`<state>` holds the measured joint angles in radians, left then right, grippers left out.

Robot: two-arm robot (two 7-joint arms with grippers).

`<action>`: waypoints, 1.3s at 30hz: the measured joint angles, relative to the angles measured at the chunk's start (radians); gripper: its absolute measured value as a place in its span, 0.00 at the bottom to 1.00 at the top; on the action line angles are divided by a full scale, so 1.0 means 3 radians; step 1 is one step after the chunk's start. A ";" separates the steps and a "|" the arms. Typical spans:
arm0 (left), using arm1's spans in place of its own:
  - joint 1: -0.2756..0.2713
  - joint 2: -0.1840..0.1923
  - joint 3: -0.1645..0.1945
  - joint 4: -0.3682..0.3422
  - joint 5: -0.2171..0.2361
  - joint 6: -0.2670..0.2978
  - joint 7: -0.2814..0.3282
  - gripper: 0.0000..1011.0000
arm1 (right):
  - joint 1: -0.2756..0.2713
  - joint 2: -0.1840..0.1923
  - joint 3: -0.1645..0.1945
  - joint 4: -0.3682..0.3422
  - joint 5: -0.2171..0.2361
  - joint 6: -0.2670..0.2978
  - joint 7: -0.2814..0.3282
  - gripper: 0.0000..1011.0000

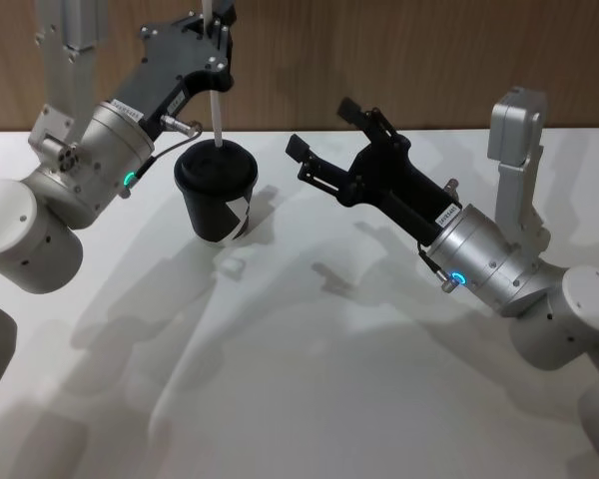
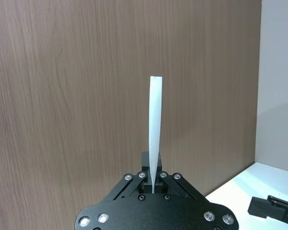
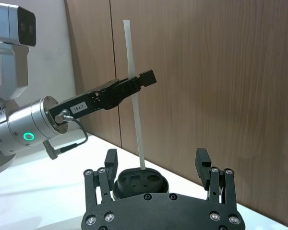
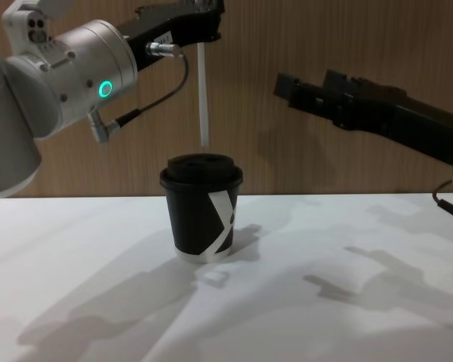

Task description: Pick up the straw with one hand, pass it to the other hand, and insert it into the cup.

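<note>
Fingers of the left gripper (image 1: 216, 22) pinch the straw (image 4: 203, 94) partway along its length, so that a long piece hangs free below the grip to reach the cup (image 4: 202, 213); the straw stands close to upright for the same reason, its lower tip aimed at the lid (image 1: 216, 165); in the chest view the tip hangs just above the lid and apart from it, while the head view, looking down the straw, makes it seem to meet the lid, so I judge it is not yet in; the left wrist view shows the upper part of the straw rising from between the closed fingers against the wooden wall (image 2: 86, 96).

Outward from there, the right gripper (image 1: 321, 138) hovers beside the cup and above the table (image 1: 299, 399), its jaws spread wide and holding nothing; it looks to have no part in the insertion, and its place to the side leaves room over the lid; its own wrist view looks across its parted fingers (image 3: 110, 160) at the lid and the straw above it.

By count: one straw, one cup with one lid, two grippers, one gripping and one empty; the cup stands upright on the white table, its logo (image 4: 221, 219) facing the robot.
</note>
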<state>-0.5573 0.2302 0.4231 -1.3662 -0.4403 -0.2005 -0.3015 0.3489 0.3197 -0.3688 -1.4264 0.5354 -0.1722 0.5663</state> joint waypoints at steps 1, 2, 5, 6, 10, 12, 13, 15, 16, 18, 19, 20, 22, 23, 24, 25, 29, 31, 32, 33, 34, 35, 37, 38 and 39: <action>-0.0004 -0.0006 -0.0002 0.0010 0.0002 0.0005 -0.0005 0.00 | 0.0000 0.0000 0.0000 0.0000 0.0000 0.0000 0.0000 0.99; -0.0004 -0.0006 -0.0002 0.0010 0.0002 0.0005 -0.0005 0.00 | 0.0000 0.0000 0.0000 0.0000 0.0000 0.0000 0.0000 0.99; -0.0011 -0.0018 -0.0008 0.0031 0.0004 0.0015 -0.0018 0.00 | 0.0000 0.0000 0.0000 0.0000 0.0000 0.0000 0.0000 0.99; -0.0013 -0.0021 -0.0010 0.0036 0.0005 0.0016 -0.0020 0.00 | 0.0000 0.0000 0.0000 0.0000 0.0000 0.0000 0.0000 0.99; -0.0019 -0.0034 -0.0017 0.0058 0.0007 0.0022 -0.0034 0.00 | 0.0000 0.0000 0.0000 0.0000 0.0000 0.0000 0.0000 0.99; -0.0022 -0.0042 -0.0020 0.0072 0.0009 0.0023 -0.0044 0.00 | 0.0000 0.0000 0.0000 0.0000 0.0000 0.0000 0.0000 0.99; -0.0024 -0.0045 -0.0021 0.0078 0.0010 0.0023 -0.0046 0.00 | 0.0000 0.0000 0.0000 0.0000 0.0000 0.0000 0.0000 0.99; -0.0031 -0.0055 -0.0023 0.0098 0.0014 0.0023 -0.0054 0.00 | 0.0000 0.0000 0.0000 0.0000 0.0000 0.0000 0.0000 0.99; -0.0033 -0.0057 -0.0024 0.0105 0.0015 0.0023 -0.0058 0.00 | 0.0000 0.0000 0.0000 0.0000 0.0000 0.0000 0.0000 0.99; -0.0041 -0.0068 -0.0026 0.0129 0.0022 0.0020 -0.0064 0.00 | 0.0000 0.0000 0.0000 0.0000 0.0000 0.0000 0.0000 0.99; -0.0043 -0.0071 -0.0027 0.0137 0.0024 0.0018 -0.0066 0.00 | 0.0000 0.0000 0.0000 0.0000 0.0000 0.0000 0.0000 0.99; -0.0050 -0.0079 -0.0029 0.0153 0.0030 0.0012 -0.0070 0.00 | 0.0000 0.0000 0.0000 0.0000 0.0000 0.0000 0.0000 0.99; -0.0055 -0.0085 -0.0030 0.0170 0.0035 0.0006 -0.0074 0.00 | 0.0000 0.0000 0.0000 0.0000 0.0000 0.0000 0.0000 0.99; -0.0059 -0.0090 -0.0031 0.0182 0.0037 0.0003 -0.0076 0.00 | 0.0000 0.0000 0.0000 0.0000 0.0000 0.0000 0.0000 0.99; -0.0065 -0.0096 -0.0033 0.0198 0.0040 -0.0002 -0.0081 0.00 | 0.0000 0.0000 0.0000 0.0000 0.0000 0.0000 0.0000 0.99; -0.0068 -0.0100 -0.0035 0.0206 0.0042 -0.0005 -0.0083 0.00 | 0.0000 0.0000 0.0000 0.0000 0.0000 0.0000 0.0000 0.99; -0.0086 -0.0120 -0.0040 0.0254 0.0053 -0.0022 -0.0097 0.00 | 0.0000 0.0000 0.0000 0.0000 0.0000 0.0000 0.0000 0.99; -0.0097 -0.0133 -0.0043 0.0284 0.0057 -0.0027 -0.0106 0.00 | 0.0000 0.0000 0.0000 0.0000 0.0000 0.0000 0.0000 0.99; -0.0101 -0.0137 -0.0044 0.0293 0.0059 -0.0029 -0.0110 0.00 | 0.0000 0.0000 0.0000 0.0000 0.0000 0.0000 0.0000 0.99; -0.0105 -0.0141 -0.0045 0.0303 0.0060 -0.0030 -0.0112 0.00 | 0.0000 0.0000 0.0000 0.0000 0.0000 0.0000 0.0000 0.99; -0.0111 -0.0148 -0.0047 0.0319 0.0061 -0.0033 -0.0120 0.00 | 0.0000 0.0000 0.0000 0.0000 0.0000 0.0000 0.0000 0.99; -0.0116 -0.0154 -0.0048 0.0330 0.0061 -0.0034 -0.0124 0.00 | 0.0000 0.0000 0.0000 0.0000 0.0000 0.0000 0.0000 0.99; -0.0124 -0.0160 -0.0049 0.0347 0.0062 -0.0035 -0.0132 0.00 | 0.0000 0.0000 0.0000 0.0000 0.0000 0.0000 0.0000 0.99; -0.0129 -0.0167 -0.0050 0.0364 0.0062 -0.0035 -0.0140 0.00 | 0.0000 0.0000 0.0000 0.0000 0.0000 0.0000 0.0000 0.99; -0.0136 -0.0174 -0.0051 0.0380 0.0063 -0.0035 -0.0148 0.00 | 0.0000 0.0000 0.0000 0.0000 0.0000 0.0000 0.0000 0.99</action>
<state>-0.5981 0.1780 0.4079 -1.2523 -0.4214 -0.2110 -0.3458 0.3489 0.3198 -0.3689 -1.4264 0.5354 -0.1722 0.5663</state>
